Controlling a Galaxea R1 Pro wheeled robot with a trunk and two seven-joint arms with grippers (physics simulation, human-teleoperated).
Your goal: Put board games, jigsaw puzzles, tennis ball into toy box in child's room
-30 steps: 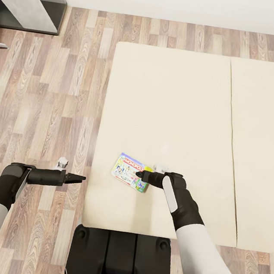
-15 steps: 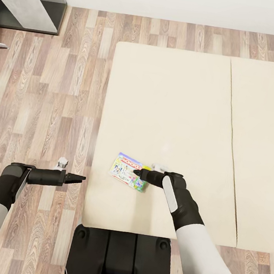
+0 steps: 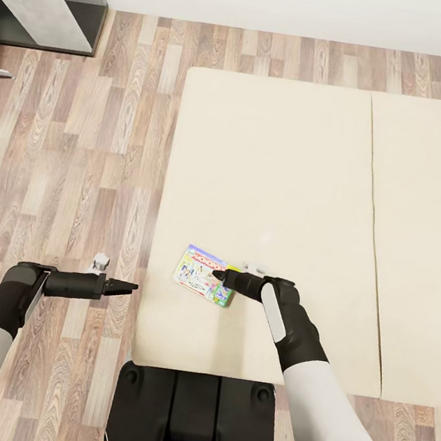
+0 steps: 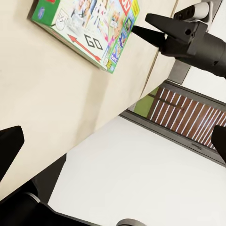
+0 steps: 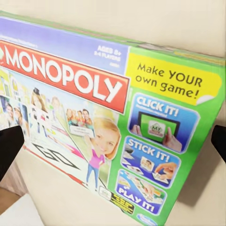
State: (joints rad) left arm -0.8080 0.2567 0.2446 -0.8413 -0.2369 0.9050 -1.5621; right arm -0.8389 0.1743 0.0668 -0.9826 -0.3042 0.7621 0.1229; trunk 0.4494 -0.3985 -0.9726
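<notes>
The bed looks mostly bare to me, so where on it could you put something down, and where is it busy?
The bed is bare from the board game up to its far edge by the wall, and across the right mattress beyond the seam. It is crowded only near the front edge, where the right gripper sits at the board game. The left gripper hangs beside the bed over the floor.

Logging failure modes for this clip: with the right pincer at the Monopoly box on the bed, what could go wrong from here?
1. The right pincer meets the board game edge-on; the flat box lies on the bed, so the fingers may push it along rather than grip it.
2. The box sits near the mattress's left edge; a shove that way could tip it onto the floor.
3. The left pincer hangs over the floor, too far off to steady it.
</notes>
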